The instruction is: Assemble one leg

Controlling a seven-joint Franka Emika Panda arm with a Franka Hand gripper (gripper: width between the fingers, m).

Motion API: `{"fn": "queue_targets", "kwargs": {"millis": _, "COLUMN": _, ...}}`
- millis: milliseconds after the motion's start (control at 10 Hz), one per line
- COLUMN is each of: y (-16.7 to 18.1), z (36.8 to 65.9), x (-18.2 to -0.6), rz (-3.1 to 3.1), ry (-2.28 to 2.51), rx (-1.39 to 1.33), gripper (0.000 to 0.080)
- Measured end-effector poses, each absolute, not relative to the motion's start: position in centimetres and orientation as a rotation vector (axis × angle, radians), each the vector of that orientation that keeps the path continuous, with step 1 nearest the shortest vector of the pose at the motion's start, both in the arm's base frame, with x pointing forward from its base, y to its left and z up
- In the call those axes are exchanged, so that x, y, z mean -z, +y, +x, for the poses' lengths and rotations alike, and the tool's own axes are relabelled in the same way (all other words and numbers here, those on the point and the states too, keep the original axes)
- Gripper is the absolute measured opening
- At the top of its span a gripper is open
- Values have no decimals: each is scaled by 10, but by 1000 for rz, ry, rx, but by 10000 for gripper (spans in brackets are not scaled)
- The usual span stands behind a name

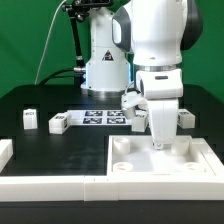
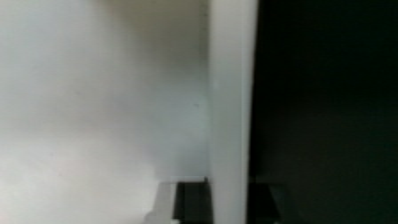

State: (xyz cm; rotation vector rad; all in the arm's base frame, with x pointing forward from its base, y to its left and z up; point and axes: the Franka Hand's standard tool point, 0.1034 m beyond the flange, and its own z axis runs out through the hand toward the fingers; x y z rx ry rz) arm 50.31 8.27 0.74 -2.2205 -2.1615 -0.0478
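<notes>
The large white panel [image 1: 165, 165] with round corner sockets lies flat at the exterior view's right, against the white wall. My gripper [image 1: 160, 143] stands upright at the panel's far edge. In the wrist view the panel's face [image 2: 98, 110] fills one side. Its bright rim [image 2: 230, 100] runs between my dark fingers [image 2: 191, 205], which stand against both sides of it. Small white legs with tags lie on the black table: two at the exterior view's left [image 1: 30, 119] [image 1: 58, 123], one behind my arm [image 1: 130, 100] and one at the right [image 1: 184, 116].
The marker board [image 1: 103, 118] lies on the table behind the panel. A low white U-shaped wall [image 1: 50, 185] runs along the front and at the left [image 1: 5, 152] and right. The robot's base [image 1: 105, 65] stands at the back. Black table [image 2: 329, 110] lies beyond the panel's rim.
</notes>
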Motion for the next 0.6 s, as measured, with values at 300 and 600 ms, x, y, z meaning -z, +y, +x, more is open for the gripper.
{"fn": "queue_targets", "kwargs": {"millis": 300, "y": 82, "z": 503, "x": -7, "rz": -2224, "ry": -2158, "rx": 46, "gripper": 154}}
{"fn": "queue_targets", "kwargs": {"millis": 600, "y": 81, "z": 503, "x": -7, "rz": -2225, "ry": -2157, "rx": 46, "gripper": 543}}
